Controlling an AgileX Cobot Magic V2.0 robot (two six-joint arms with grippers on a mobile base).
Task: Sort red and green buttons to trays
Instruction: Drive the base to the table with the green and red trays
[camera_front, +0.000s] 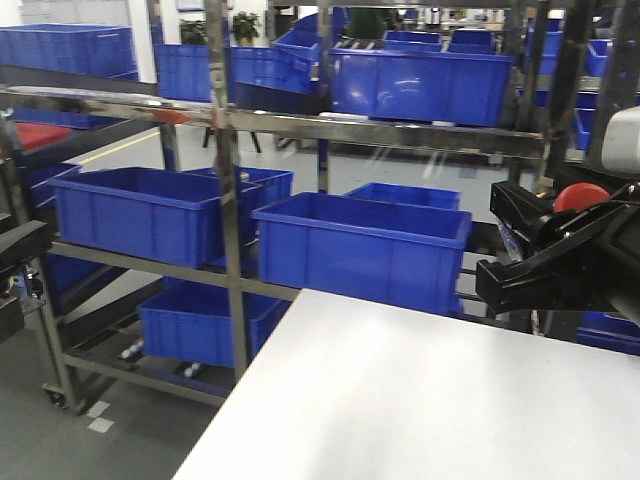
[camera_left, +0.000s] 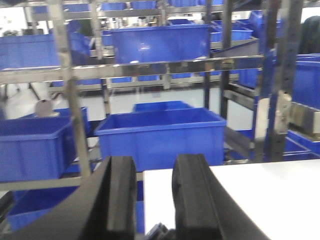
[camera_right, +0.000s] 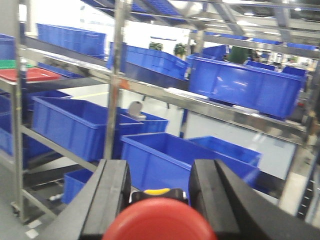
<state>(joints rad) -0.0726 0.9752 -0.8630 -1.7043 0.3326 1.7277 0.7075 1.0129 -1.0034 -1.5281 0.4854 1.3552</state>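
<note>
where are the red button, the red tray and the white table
red button (camera_right: 159, 222): right wrist view, on its red cap
red tray (camera_right: 31, 75): right wrist view, on its red surface
white table (camera_front: 420, 400): front view, on its bare top

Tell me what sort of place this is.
Probably a factory or warehouse floor: deep blue plastic crates on stainless steel shelving racks, more rows behind, and a red mushroom-cap push-button in the right gripper.
</note>
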